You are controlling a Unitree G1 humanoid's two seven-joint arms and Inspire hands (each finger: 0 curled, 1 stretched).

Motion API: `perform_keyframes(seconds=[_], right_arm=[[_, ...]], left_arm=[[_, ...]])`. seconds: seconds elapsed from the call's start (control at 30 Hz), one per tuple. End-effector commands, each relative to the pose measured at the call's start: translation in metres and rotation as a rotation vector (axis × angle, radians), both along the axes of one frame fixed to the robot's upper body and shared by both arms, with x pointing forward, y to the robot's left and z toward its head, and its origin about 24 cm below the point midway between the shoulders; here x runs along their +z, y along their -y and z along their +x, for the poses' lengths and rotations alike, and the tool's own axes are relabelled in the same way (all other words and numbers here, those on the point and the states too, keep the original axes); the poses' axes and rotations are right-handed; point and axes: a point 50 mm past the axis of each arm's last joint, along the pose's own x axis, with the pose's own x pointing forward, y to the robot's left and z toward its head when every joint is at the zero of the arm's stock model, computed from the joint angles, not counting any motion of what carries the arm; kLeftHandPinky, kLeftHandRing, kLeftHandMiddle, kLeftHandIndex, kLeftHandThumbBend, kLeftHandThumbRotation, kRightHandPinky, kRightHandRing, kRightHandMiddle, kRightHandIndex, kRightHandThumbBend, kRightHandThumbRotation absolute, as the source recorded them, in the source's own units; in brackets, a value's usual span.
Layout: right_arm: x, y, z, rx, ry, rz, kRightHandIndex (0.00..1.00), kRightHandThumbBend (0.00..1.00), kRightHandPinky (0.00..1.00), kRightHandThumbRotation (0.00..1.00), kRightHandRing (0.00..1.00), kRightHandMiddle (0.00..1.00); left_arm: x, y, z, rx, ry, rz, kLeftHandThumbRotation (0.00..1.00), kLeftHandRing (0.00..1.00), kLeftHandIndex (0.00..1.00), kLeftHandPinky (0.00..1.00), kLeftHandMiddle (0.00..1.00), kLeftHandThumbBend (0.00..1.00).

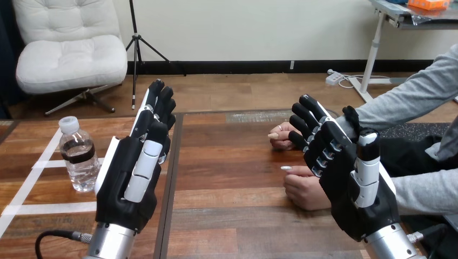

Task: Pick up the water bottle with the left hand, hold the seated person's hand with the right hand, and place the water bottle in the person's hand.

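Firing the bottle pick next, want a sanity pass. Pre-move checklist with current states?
1. Water bottle upright, capped, on the table: ok.
2. Left hand open, holding nothing: ok.
3. Bottle beside the left hand, nothing between them: ok.
4. Right hand open, free of the person: ok.
5. Person's nearer hand and farther hand opened to receive: not ok, both rest curled on the table.

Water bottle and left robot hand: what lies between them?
In the head view, only bare table marked with white tape lies between the water bottle and the left robot hand.
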Motion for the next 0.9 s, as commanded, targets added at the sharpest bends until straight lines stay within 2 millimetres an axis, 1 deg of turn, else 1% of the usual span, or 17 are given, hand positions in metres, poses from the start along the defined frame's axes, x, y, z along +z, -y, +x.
perform_keyframes(seconds=[0.0, 0.2, 0.57, 0.67, 0.87], right_arm=[[0.021, -0.007, 0.010, 0.013, 0.102, 0.008, 0.97, 0.95, 1.00, 1.00, 1.00, 0.98], [0.020, -0.007, 0.010, 0.016, 0.103, 0.007, 0.97, 0.96, 1.00, 1.00, 1.00, 0.98], [0.020, -0.008, 0.009, 0.015, 0.099, 0.010, 0.96, 0.95, 1.00, 1.00, 1.00, 0.98], [0.020, -0.007, 0.009, 0.017, 0.101, 0.008, 0.96, 0.95, 1.00, 1.00, 1.00, 0.98], [0.020, -0.007, 0.008, 0.020, 0.095, 0.012, 0.96, 0.95, 1.00, 1.00, 1.00, 0.98]], left_arm=[[0.012, 0.002, 0.008, 0.002, 0.072, -0.009, 0.80, 1.00, 1.00, 1.00, 1.00, 0.69], [0.012, 0.003, 0.009, 0.002, 0.074, -0.008, 0.79, 1.00, 0.99, 1.00, 1.00, 0.70], [0.012, 0.002, 0.008, 0.003, 0.078, 0.003, 0.79, 1.00, 0.98, 1.00, 1.00, 0.70], [0.014, 0.001, 0.008, 0.003, 0.079, 0.022, 0.80, 1.00, 0.99, 1.00, 1.00, 0.70], [0.024, -0.005, 0.010, 0.019, 0.114, 0.105, 0.82, 1.00, 1.00, 1.00, 1.00, 0.70]])
